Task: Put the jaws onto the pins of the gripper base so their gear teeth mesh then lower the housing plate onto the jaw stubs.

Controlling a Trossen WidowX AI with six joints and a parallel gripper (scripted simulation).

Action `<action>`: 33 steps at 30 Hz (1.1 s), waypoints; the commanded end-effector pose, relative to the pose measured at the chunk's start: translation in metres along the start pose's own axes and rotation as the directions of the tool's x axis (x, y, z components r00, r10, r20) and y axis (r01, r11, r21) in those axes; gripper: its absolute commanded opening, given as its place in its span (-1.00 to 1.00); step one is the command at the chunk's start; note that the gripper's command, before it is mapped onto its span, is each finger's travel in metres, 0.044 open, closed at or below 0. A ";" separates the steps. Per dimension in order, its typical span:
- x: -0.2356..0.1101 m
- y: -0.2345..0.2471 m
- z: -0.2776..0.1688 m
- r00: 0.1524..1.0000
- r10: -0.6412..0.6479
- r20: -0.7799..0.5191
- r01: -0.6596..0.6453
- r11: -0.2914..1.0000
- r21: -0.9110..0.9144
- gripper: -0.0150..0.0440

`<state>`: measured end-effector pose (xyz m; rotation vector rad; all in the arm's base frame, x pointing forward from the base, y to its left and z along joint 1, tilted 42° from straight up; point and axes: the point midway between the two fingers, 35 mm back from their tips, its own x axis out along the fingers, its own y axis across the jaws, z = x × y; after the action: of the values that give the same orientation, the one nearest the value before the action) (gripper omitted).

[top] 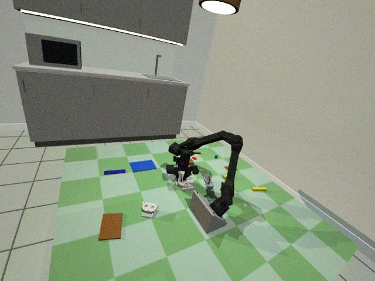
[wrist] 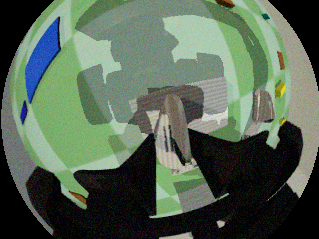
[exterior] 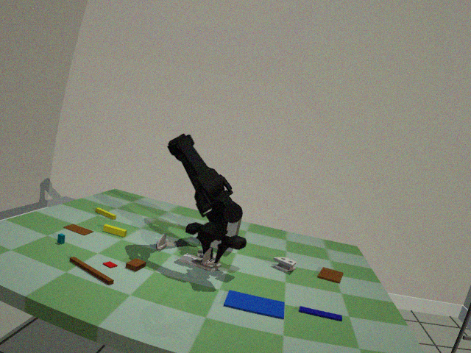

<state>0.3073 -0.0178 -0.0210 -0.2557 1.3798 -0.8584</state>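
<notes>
Matte black six-joint robot arm, near-black all over in this light. Links are chunky and boxy, straight tube-like runs between thicker rounded joint housings. Elbow housing is blunt with faceted corners. Small raised bits stick out by the wrist, too dark to identify. Black parallel-jaw gripper: two rounded black lobes, one each side of a narrower body, fingers tapering toward the tips. Wrist view shows the fingers as broad, smooth black wedges with angular edges. Screws, cables, markings: can't make any out, too dark and grainy.
</notes>
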 end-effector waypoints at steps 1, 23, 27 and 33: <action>0.001 0.000 0.000 1.000 -0.006 0.001 0.006 1.000 -0.005 -0.04; -0.003 0.000 0.000 1.000 -0.006 0.001 0.006 1.000 -0.005 -0.04; -0.005 0.000 0.000 1.000 -0.006 0.001 0.006 1.000 -0.005 -0.04; -0.003 0.000 0.000 1.000 -0.006 0.001 0.006 1.000 -0.005 -0.04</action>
<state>0.3071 -0.0152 -0.0189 -0.2649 1.3841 -0.8558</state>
